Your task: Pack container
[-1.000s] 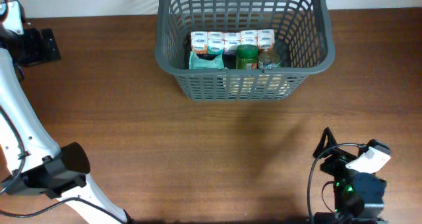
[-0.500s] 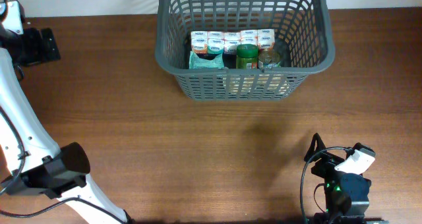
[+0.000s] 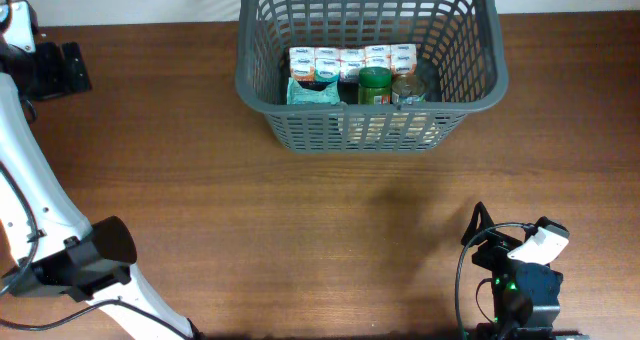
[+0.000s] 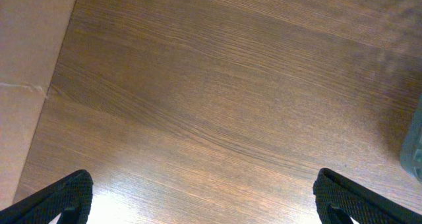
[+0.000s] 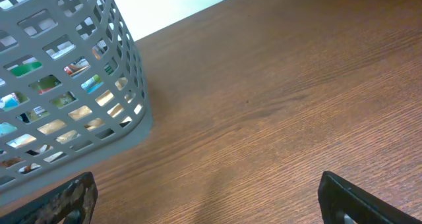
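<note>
The container point(image 3: 260, 90) is a large dark grey lattice basket at the far middle of the table. Inside it are a row of small white-and-orange cartons point(image 3: 350, 59), a teal pouch point(image 3: 312, 93), a green-lidded jar point(image 3: 374, 83) and a round glassy item point(image 3: 408, 88). My left gripper point(image 3: 68, 68) sits at the far left; in its wrist view it point(image 4: 204, 197) is open over bare wood. My right gripper point(image 3: 484, 232) is low at the front right; in its wrist view it point(image 5: 208, 197) is open and empty, with the container's corner point(image 5: 132, 85) ahead to the left.
The table's left edge point(image 4: 62, 59) runs beside my left gripper, with tan floor beyond. A sliver of the container point(image 4: 413, 145) shows at the right of the left wrist view. Brown wood point(image 3: 300, 220) lies between both arms and the basket.
My right arm shifted left and slightly toward the front edge between one second and half a second ago, and has held still since. The left arm and the basket contents have not moved.
</note>
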`<state>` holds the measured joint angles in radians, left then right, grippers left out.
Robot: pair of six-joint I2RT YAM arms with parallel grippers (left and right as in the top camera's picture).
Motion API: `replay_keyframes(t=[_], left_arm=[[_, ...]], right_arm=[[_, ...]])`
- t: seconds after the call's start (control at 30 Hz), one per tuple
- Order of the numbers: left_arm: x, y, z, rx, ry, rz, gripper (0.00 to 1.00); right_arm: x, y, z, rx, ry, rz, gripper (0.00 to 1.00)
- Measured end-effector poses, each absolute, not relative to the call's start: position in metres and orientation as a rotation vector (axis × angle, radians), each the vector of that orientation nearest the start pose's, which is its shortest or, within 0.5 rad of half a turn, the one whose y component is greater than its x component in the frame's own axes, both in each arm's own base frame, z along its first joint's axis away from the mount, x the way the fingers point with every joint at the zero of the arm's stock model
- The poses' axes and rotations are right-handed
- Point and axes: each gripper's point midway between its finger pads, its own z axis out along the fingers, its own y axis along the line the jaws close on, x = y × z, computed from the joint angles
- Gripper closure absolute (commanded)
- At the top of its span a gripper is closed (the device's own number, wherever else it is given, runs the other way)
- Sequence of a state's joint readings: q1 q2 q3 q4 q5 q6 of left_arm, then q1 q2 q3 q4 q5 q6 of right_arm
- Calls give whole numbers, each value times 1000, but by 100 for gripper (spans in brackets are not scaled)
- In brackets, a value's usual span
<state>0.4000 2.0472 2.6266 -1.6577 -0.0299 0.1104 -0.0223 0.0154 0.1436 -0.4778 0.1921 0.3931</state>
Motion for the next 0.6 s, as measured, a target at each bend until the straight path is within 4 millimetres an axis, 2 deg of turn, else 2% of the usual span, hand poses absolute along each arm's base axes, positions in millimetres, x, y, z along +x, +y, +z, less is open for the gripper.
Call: replay_keyframes(t=[0.1,0.13,0.17,0.27,0.3,0.4,0.43,0.47,0.53,0.6], left_arm=[[388,165,315,-384,2650,202,1],[371,147,316,-351,2686,184,1],[365,137,323,-326,2665,190,1],[314,83,326,-190,2699,147,1],[301,63,338,-120,2623,139,1],[286,28,366,17,2313,122,1],[283,23,369,34,2268,115,1],[285,17,380,51,2146,111,1],[278,9,384,76,1986,93,1],[265,5,376,82,1855,86,1]], right_arm=[[219,-38,125,520,1842,65,1],[219,-38,125,520,1842,65,1],[219,-38,125,520,1842,65,1],[219,-38,126,519,1839,66,1],[219,-38,126,519,1838,67,1],[219,-38,126,518,1836,68,1],[219,-38,126,518,1837,67,1],[219,-38,126,519,1837,67,1],[219,-38,126,518,1836,68,1],[219,-37,126,517,1836,69,1]])
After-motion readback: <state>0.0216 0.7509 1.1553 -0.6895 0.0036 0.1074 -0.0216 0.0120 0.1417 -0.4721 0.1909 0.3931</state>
